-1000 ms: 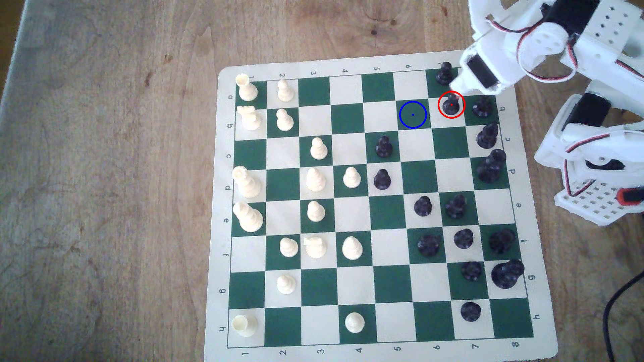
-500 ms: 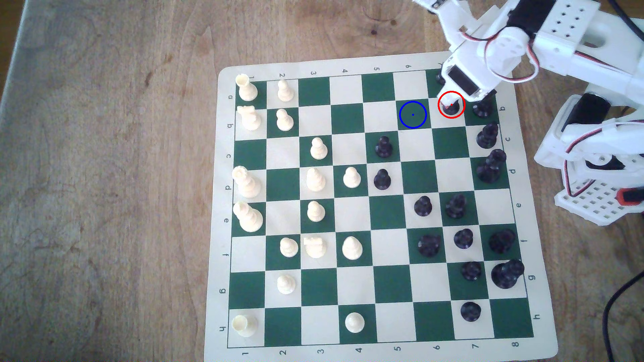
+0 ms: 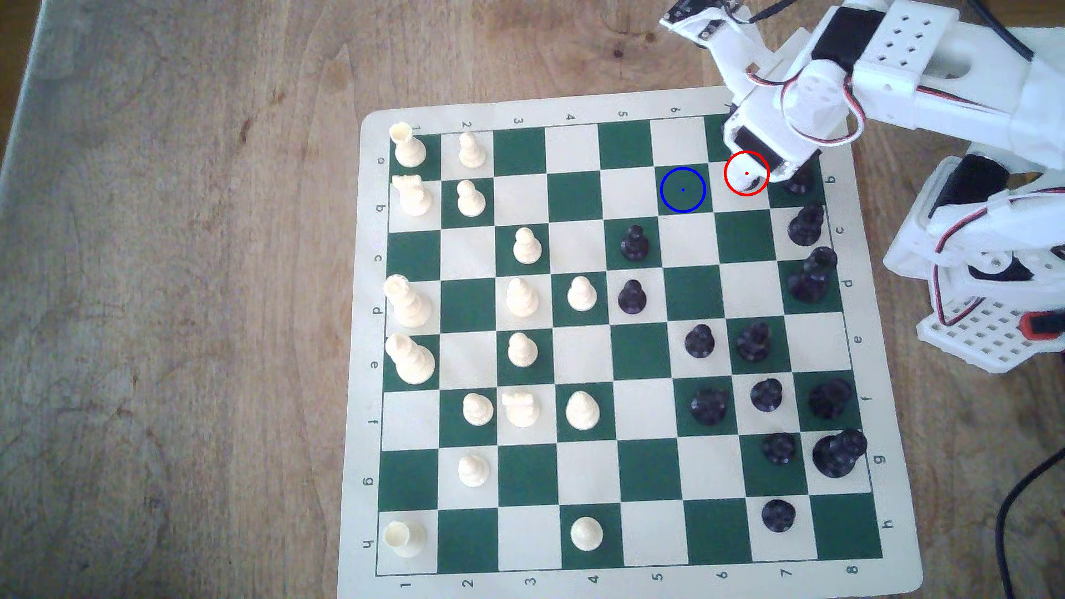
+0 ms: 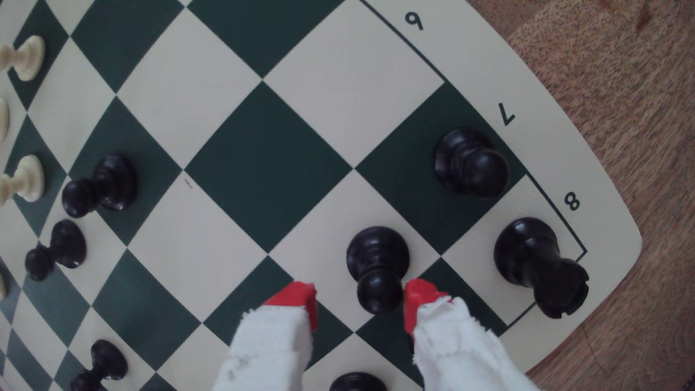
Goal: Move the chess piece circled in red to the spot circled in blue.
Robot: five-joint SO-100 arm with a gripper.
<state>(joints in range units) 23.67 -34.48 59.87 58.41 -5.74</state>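
Red tips on the gripper stand apart, one on each side of the black pawn's round head. One tip looks to be touching the head; the other has a gap. The pawn stands upright on its cream square. Beside it, toward the exterior view's left, is the blue ring spot, a dark green square on the board.

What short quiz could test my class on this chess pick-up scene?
1. True or false: the small black plastic pawn with a ball head, ringed in red, lies toppled.
2. The red-tipped end effector is: A) open, astride the pawn's head; B) shut on a rook; C) above the white pieces.
3. What stands on the dark green square ringed in blue?
Key: 1 false; 2 A; 3 nothing.
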